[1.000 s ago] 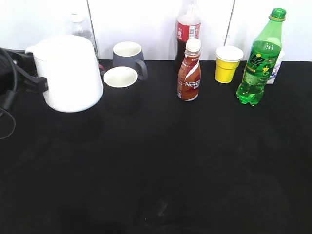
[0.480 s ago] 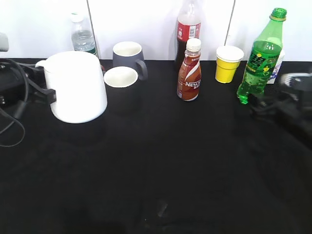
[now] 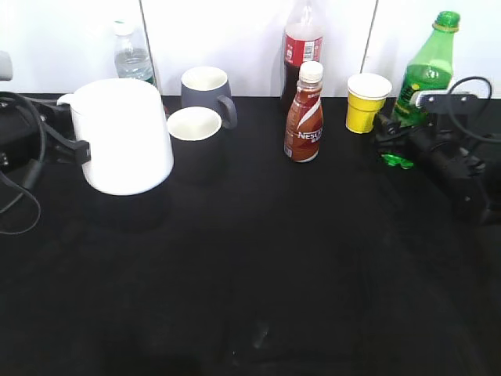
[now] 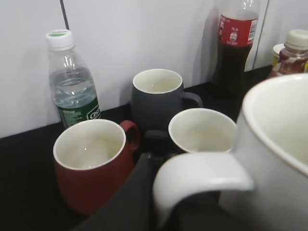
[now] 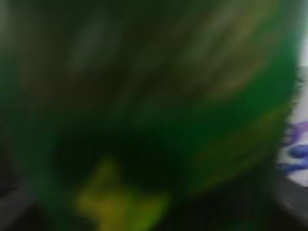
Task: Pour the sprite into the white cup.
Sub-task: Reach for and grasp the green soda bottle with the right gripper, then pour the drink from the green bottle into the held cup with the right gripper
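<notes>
The sprite point(image 3: 427, 74) is standing at the two o'clock corner of the black table point(image 3: 258, 266), upright, its cap high against the white wall. The right gripper point(image 3: 395, 135) is sitting at the bottle's lower half, covering most of the body from the front; whether its jaws are apart or pressing on the bottle I cannot tell. In the right wrist view the sprite point(image 5: 144, 96) is filling nearly everything as a green blur, so it is lying very close to that camera.

The white cup point(image 3: 125, 137) is held up off the table at nine o'clock, well apart from the sprite. The left gripper point(image 4: 163, 211) is lying at the cup's handle point(image 4: 199, 175); a dark finger is showing beside and under the loop, and the jaws are closed on the handle.

Just beside the white cup, toward twelve o'clock, a black mug point(image 3: 194, 133) and a grey mug point(image 3: 207, 90) are standing close together. A red mug point(image 4: 91, 161) and a water bottle point(image 4: 72, 82) are showing in the left wrist view. A Nescafe bottle point(image 3: 304, 113), a cola bottle point(image 3: 302, 47) and a yellow cup point(image 3: 366, 103) are standing between twelve and one o'clock.
</notes>
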`<control>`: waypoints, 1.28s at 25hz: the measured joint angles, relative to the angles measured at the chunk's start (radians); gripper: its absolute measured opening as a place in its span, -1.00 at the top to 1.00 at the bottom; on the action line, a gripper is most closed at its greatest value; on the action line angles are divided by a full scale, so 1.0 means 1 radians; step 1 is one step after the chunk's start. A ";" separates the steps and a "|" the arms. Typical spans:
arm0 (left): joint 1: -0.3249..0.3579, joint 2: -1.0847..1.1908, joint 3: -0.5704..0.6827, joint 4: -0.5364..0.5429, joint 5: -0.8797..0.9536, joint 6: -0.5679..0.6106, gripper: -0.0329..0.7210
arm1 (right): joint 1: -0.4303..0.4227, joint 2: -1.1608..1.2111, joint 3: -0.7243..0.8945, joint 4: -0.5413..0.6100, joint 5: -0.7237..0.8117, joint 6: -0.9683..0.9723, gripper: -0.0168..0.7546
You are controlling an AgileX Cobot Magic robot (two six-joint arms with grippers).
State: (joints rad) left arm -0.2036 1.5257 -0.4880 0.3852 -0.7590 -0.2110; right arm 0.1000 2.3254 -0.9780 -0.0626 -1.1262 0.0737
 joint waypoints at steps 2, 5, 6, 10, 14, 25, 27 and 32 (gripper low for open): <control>0.000 0.000 0.000 0.000 0.000 0.000 0.79 | 0.000 0.006 -0.006 -0.009 -0.001 -0.029 -0.27; 0.000 0.000 0.000 0.000 0.000 0.000 0.80 | 0.000 0.007 -0.002 -0.025 -0.017 -0.065 -0.13; 0.000 0.000 0.000 0.000 0.000 0.000 0.79 | 0.000 -0.007 0.024 -0.036 -0.026 -0.067 -0.13; 0.000 0.000 0.000 0.006 -0.005 0.000 0.79 | 0.013 -0.303 0.218 -0.171 0.026 -0.066 -0.13; 0.000 0.000 0.000 0.040 -0.006 0.000 0.79 | 0.186 -0.478 0.230 -0.217 0.185 -0.066 -0.13; 0.000 0.000 0.000 0.094 -0.007 0.000 0.80 | 0.441 -0.298 -0.149 -0.276 0.340 -0.612 -0.12; 0.000 0.000 0.000 0.094 -0.006 0.000 0.80 | 0.441 -0.296 -0.167 -0.276 0.348 -0.750 -0.12; 0.000 0.000 0.000 0.094 -0.005 0.009 0.80 | 0.441 -0.295 -0.174 -0.211 0.351 -1.059 -0.12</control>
State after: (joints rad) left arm -0.2036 1.5257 -0.4880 0.4794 -0.7644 -0.2015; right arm 0.5412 2.0303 -1.1515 -0.2732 -0.7751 -0.9856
